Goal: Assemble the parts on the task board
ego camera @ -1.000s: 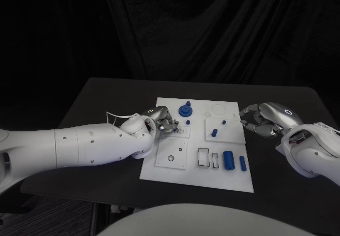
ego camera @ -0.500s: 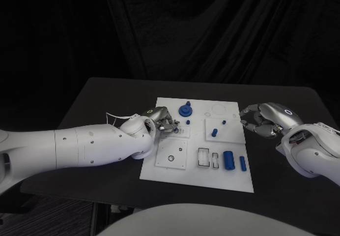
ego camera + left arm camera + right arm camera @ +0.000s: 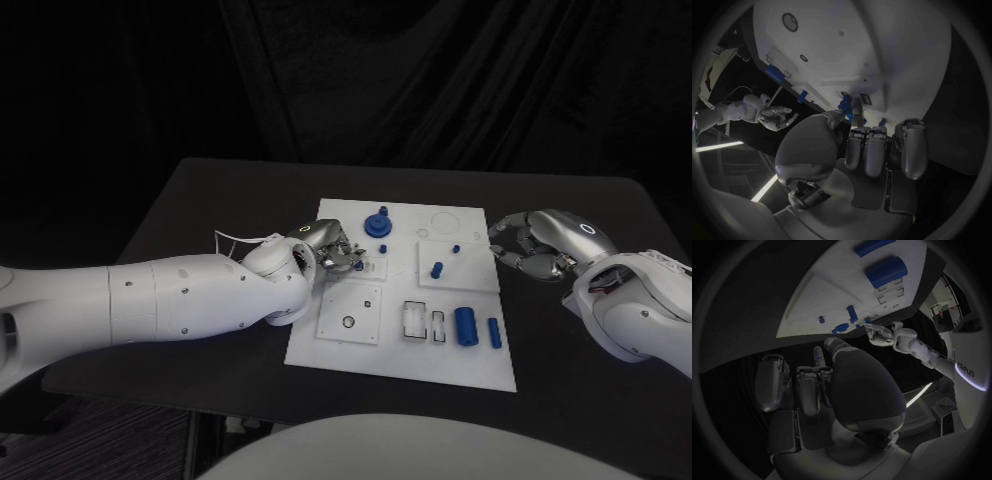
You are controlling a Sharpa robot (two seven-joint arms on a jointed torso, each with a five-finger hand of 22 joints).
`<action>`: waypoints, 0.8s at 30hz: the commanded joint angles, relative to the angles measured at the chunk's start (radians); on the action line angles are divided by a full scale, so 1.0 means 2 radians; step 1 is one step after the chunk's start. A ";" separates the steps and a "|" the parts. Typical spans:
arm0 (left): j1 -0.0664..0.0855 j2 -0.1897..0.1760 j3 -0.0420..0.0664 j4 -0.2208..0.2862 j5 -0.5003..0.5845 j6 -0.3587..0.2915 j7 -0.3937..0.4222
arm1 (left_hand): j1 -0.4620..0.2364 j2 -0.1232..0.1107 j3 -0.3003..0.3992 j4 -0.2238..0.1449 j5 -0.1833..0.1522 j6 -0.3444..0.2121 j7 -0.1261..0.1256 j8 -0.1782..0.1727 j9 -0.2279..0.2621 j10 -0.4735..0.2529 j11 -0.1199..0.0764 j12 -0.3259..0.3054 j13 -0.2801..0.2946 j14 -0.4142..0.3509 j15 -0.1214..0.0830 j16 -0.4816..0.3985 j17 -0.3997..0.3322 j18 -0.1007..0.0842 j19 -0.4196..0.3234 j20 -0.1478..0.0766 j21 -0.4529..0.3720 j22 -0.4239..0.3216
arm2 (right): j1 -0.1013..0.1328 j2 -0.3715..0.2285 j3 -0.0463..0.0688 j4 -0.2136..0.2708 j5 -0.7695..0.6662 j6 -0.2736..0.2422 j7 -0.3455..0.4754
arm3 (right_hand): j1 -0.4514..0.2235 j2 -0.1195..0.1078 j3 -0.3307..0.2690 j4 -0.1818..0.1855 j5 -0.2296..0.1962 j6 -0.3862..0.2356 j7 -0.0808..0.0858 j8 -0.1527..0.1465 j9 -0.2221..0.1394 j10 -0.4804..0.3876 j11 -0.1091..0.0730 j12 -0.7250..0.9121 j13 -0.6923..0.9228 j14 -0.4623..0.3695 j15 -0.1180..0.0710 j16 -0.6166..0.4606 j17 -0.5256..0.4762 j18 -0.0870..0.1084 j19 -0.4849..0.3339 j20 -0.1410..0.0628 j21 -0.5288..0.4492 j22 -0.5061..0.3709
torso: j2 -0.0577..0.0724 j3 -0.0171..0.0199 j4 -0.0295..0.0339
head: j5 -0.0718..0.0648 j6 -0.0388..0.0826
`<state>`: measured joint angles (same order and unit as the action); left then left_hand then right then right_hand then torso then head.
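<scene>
A small blue part (image 3: 845,104) is pinched by the left hand (image 3: 332,246) over the task board (image 3: 361,345); the right hand (image 3: 537,245), apparently clenched empty, is held beside the board's edge.

Task board (image 3: 411,340) mid-table (image 3: 188,200), left hand (image 3: 329,243) over its left part, right hand (image 3: 541,243) just beyond its right edge.

You get a dim, dark scene; the white task board (image 3: 411,300) stands out brightest, wrist views bend at their rims.
</scene>
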<state>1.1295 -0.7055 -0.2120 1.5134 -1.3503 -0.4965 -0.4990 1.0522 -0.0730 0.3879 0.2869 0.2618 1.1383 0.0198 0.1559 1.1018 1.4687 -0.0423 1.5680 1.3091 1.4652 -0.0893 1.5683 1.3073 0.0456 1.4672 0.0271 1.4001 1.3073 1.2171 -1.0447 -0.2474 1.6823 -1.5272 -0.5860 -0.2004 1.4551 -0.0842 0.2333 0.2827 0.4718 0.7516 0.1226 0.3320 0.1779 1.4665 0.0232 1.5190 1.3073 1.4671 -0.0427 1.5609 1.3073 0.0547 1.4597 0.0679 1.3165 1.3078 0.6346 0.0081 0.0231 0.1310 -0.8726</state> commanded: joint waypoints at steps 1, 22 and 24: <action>-0.001 0.000 0.000 0.002 -0.001 0.008 0.010 | -0.005 0.000 -0.005 0.001 -0.003 0.002 -0.001 -0.002 -0.001 0.051 -0.003 0.001 0.131 0.053 -0.002 0.001 0.132 -0.002 0.012 -0.004 -0.003 0.104 | -0.002 -0.001 0.000 0.000 -0.003 0.001 -0.004 | -0.003 -0.002 0.001 0.001 0.003 0.003 0.001 0.001 -0.001 0.026 0.002 -0.002 0.098 0.050 0.001 -0.002 0.125 0.001 0.002 0.000 -0.001 0.093 | 0.000 -0.0001 0.0000 | 0.001 0.000; -0.002 0.000 0.000 0.002 -0.001 0.014 0.011 | -0.006 0.002 -0.008 0.001 -0.003 0.002 -0.001 -0.003 -0.001 0.051 -0.003 0.001 0.131 0.053 -0.002 0.001 0.132 -0.002 0.011 -0.004 -0.004 0.103 | -0.002 0.000 0.000 0.000 -0.003 0.002 -0.006 | -0.003 -0.002 0.002 0.001 0.003 0.004 0.001 0.001 -0.001 0.026 0.003 -0.003 0.098 0.050 0.002 -0.002 0.125 0.001 0.002 0.000 -0.001 0.093 | 0.000 0.0001 -0.0002 | 0.002 0.000; -0.002 0.000 0.000 0.002 -0.001 0.013 0.012 | -0.006 0.002 -0.008 0.001 -0.003 0.003 -0.001 -0.003 -0.001 0.051 -0.003 0.001 0.131 0.053 -0.002 0.001 0.132 -0.002 0.011 -0.004 -0.004 0.103 | -0.002 0.000 0.000 0.000 -0.003 0.002 -0.006 | -0.003 -0.002 0.002 0.001 0.003 0.004 0.001 0.001 -0.001 0.026 0.003 -0.003 0.098 0.050 0.002 -0.002 0.125 0.001 0.002 0.000 -0.001 0.093 | 0.000 0.0002 -0.0002 | 0.002 0.000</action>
<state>1.1280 -0.7058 -0.2115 1.5147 -1.3509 -0.4766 -0.4934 1.0481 -0.0688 0.3768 0.2868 0.2618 1.1382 0.0198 0.1560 1.1007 1.4687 -0.0423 1.5680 1.3091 1.4652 -0.0892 1.5683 1.3073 0.0455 1.4672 0.0272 1.3960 1.3080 1.2147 -1.0444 -0.2474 1.6813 -1.5272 -0.5843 -0.2011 1.4551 -0.0842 0.2332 0.2827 0.4718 0.7552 0.1261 0.3320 0.1772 1.4665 0.0232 1.5190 1.3073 1.4671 -0.0427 1.5609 1.3073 0.0547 1.4597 0.0679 1.3165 1.3075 0.6351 0.0081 0.0235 0.1335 -0.8726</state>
